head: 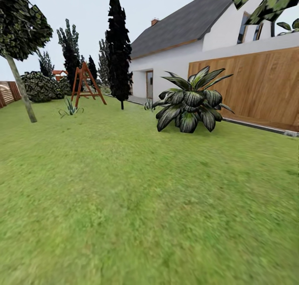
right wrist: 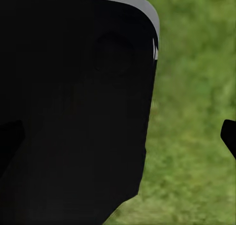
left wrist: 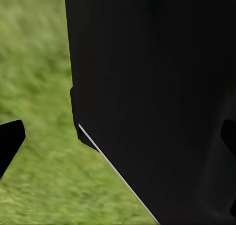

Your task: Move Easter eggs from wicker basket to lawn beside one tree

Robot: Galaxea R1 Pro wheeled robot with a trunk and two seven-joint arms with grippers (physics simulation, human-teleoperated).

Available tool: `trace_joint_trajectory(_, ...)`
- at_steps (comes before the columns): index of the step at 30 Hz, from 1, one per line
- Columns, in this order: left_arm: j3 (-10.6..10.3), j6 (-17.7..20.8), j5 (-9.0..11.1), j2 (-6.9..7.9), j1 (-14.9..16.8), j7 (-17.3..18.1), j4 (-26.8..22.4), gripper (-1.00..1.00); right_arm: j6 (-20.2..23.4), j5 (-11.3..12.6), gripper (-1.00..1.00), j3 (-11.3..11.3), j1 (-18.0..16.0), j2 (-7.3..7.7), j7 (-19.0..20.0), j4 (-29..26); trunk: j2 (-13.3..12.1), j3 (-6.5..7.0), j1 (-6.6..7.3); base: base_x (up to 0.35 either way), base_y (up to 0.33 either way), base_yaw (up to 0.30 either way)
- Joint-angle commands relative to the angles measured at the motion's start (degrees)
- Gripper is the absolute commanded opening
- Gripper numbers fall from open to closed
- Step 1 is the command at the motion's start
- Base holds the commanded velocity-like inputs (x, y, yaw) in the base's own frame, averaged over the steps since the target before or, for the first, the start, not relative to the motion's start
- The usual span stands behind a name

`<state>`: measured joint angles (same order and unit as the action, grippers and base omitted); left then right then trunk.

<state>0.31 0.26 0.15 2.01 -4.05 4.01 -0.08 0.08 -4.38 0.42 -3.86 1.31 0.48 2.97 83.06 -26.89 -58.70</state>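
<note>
The lawn [head: 137,202] spreads wide and green ahead of me in the head view. A tree [head: 23,94] with a leaning grey-brown trunk and a dark blocky crown stands at the far left. The wicker basket and the Easter eggs are out of view. My left gripper [left wrist: 118,136] is open, one fingertip [left wrist: 10,142] over grass and the other against a black part of my body [left wrist: 157,87]. My right gripper [right wrist: 118,136] is open too, with a fingertip [right wrist: 229,136] over grass beside the same kind of black body panel [right wrist: 73,112].
A large striped agave [head: 189,106] grows right of centre, before a wooden fence [head: 257,85] and a white house [head: 174,56]. A tall dark cypress [head: 119,48], a red-brown swing frame [head: 86,83] and a small agave [head: 69,107] stand further back.
</note>
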Motion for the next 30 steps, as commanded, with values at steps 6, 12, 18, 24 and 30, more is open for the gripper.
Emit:
trace_joint_trajectory(6, 0.0, 0.0, 0.0, 0.01, 0.0, 0.2, 0.0, 1.00, 0.0, -0.5, 1.00, 0.0, -0.1, 0.01, 0.0, 0.1, 0.0, -0.04, -0.03, 0.307, 0.190, -0.021)
trace_joint_trajectory(12, 0.0, 0.0, 0.0, 0.01, 0.0, 0.2, 0.0, 1.00, 0.0, -0.5, 1.00, 0.0, -0.1, 0.01, 0.0, 0.1, 0.0, -0.04, -0.03, 0.307, 0.190, -0.001)
trace_joint_trajectory(18, 0.0, 0.0, 0.0, 0.01, 0.0, 0.2, 0.0, 1.00, 0.0, -0.5, 1.00, 0.0, 0.0, 0.01, 0.0, 0.1, 0.0, -0.04, -0.03, 0.307, 0.189, 0.000)
trace_joint_trajectory(24, 0.0, 0.0, 0.0, 0.01, 0.0, 0.2, 0.0, 1.00, 0.0, -0.5, 1.00, 0.0, -0.1, 0.01, 0.0, 0.1, 0.0, -0.04, -0.03, 0.307, 0.188, 0.000)
trace_joint_trajectory(30, 0.0, 0.0, 0.0, 0.01, 0.0, 0.2, 0.0, 1.00, 0.0, -0.5, 1.00, 0.0, -0.1, 0.01, 0.0, 0.1, 0.0, -0.04, -0.03, 0.308, 0.187, 0.000)
